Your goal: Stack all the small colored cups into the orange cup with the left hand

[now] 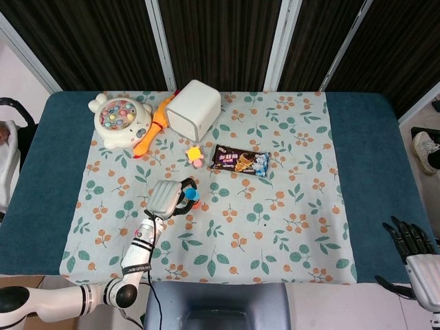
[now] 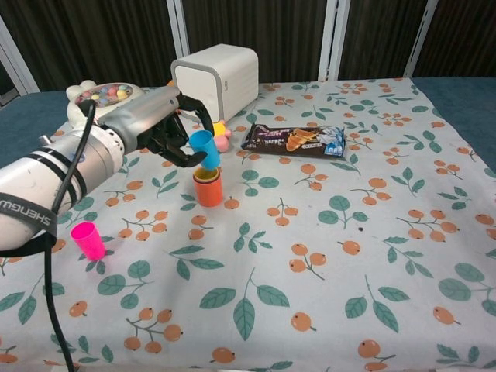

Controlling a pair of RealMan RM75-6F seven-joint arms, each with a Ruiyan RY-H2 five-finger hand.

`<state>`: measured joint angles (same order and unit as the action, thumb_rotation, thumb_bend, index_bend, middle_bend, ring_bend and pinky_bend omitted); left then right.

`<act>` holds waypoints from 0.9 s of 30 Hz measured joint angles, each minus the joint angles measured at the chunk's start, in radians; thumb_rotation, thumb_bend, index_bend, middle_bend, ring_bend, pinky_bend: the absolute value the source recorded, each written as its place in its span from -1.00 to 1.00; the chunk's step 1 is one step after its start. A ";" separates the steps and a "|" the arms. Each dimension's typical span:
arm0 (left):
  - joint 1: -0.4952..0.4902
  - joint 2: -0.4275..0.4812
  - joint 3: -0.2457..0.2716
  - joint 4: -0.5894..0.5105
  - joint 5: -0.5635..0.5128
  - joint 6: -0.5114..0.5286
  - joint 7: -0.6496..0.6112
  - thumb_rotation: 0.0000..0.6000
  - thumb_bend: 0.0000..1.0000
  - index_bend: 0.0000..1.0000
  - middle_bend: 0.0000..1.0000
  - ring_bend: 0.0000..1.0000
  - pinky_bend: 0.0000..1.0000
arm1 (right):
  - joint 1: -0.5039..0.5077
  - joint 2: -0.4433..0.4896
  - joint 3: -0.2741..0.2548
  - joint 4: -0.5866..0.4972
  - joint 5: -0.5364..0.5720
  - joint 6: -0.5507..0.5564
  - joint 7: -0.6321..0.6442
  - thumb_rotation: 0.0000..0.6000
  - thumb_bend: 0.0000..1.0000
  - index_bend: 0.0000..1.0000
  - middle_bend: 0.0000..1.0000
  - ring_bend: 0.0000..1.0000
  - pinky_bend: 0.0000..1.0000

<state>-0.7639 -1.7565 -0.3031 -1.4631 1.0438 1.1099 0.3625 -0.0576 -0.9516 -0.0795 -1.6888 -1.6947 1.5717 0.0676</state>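
An orange cup (image 2: 208,189) stands on the floral cloth with a yellow cup (image 2: 205,175) nested in it. My left hand (image 2: 159,128) grips a blue cup (image 2: 205,149), tilted just above the orange cup's mouth. In the head view the left hand (image 1: 167,196) and the blue cup cover most of the orange cup (image 1: 195,204). A pink cup (image 2: 87,239) stands alone on the cloth, nearer the front edge and to the left. My right hand (image 1: 414,249) hangs off the table's front right corner with its fingers apart and nothing in them.
A white box (image 2: 217,76) stands behind the cups, with a fishing-game toy (image 1: 120,120) and a yellow rubber chicken (image 1: 152,127) to its left. A small yellow and pink toy (image 1: 195,155) and a snack packet (image 2: 294,139) lie beyond the orange cup.
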 measured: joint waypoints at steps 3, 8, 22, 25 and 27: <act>-0.001 -0.011 0.009 0.017 0.003 0.000 -0.002 1.00 -0.27 0.07 1.00 1.00 1.00 | 0.000 0.000 0.000 0.000 0.001 0.000 0.000 1.00 -0.57 -1.00 -1.00 -1.00 -1.00; -0.005 -0.027 0.012 0.047 0.004 -0.005 -0.010 1.00 -0.27 0.07 1.00 1.00 1.00 | -0.001 0.000 0.001 0.000 0.002 0.001 0.001 1.00 -0.58 -1.00 -1.00 -1.00 -1.00; -0.006 -0.031 0.017 0.076 0.001 -0.019 -0.021 1.00 -0.26 -0.01 1.00 1.00 1.00 | -0.003 0.002 0.002 0.001 0.002 0.005 0.005 1.00 -0.58 -1.00 -1.00 -1.00 -1.00; -0.006 -0.028 0.023 0.081 -0.011 -0.038 -0.018 1.00 -0.27 -0.39 1.00 1.00 1.00 | -0.004 0.002 0.002 0.002 0.002 0.007 0.005 1.00 -0.57 -1.00 -1.00 -1.00 -1.00; -0.007 -0.026 0.024 0.083 -0.017 -0.044 -0.013 1.00 -0.28 -0.71 1.00 1.00 1.00 | -0.004 0.002 0.002 0.002 0.002 0.007 0.005 1.00 -0.57 -1.00 -1.00 -1.00 -1.00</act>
<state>-0.7708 -1.7825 -0.2787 -1.3804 1.0264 1.0656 0.3493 -0.0615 -0.9494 -0.0777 -1.6869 -1.6925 1.5784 0.0726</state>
